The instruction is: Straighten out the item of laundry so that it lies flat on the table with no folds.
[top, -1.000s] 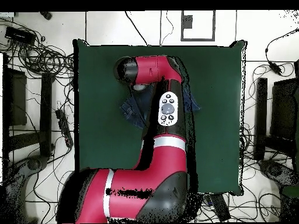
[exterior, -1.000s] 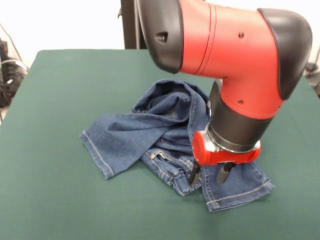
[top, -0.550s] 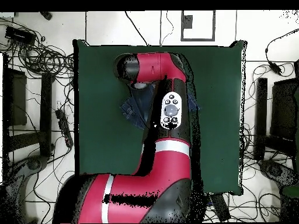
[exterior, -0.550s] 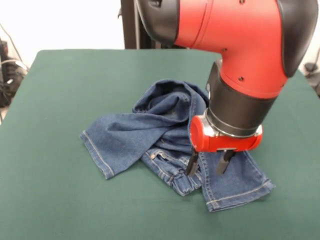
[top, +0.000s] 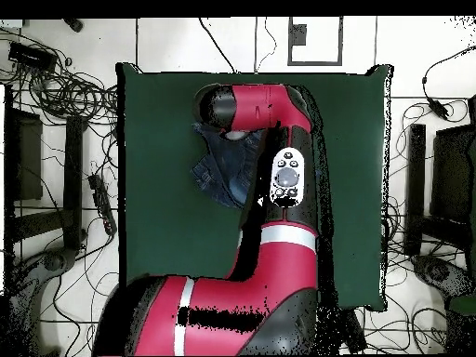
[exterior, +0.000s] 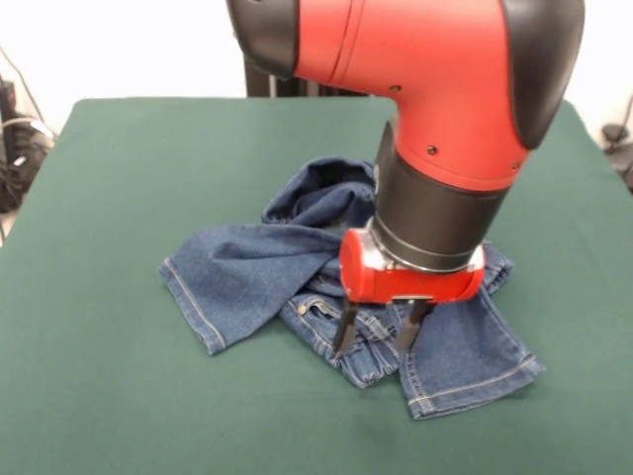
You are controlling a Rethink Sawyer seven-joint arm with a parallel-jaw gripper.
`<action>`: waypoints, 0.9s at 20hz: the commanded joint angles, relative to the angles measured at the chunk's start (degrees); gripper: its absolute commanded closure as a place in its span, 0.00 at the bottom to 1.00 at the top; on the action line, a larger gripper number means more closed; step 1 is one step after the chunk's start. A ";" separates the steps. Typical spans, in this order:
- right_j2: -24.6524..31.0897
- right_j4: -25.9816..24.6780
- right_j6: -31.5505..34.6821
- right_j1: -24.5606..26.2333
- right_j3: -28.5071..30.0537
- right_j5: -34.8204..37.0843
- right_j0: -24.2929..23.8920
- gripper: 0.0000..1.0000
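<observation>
Nearest, at the heap's 5 o'clock, one hemmed leg of the jeans lies flat on the green bench. Just behind, the tool hangs open and empty, tips over the thick folded band. Closing there risks pinching several layers at once, so a pull could drag the whole bundle, bunched toward 12 o'clock, rather than unfolding it.

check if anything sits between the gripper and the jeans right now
Nothing visible does. The gripper hangs with its fingers spread right over the crumpled jeans, its tips at the folded waistband area, and only bare green table surrounds the denim.
</observation>
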 commanded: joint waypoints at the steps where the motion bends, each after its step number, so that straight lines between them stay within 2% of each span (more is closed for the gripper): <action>1: 4.12 -3.96 -2.97 3.03 7.50 -2.91 0.40 0.00; 12: 8.43 -1.59 -2.04 5.01 7.42 -0.23 -1.57 0.00; 18: 11.39 0.16 -2.95 5.86 9.22 1.19 -3.85 0.00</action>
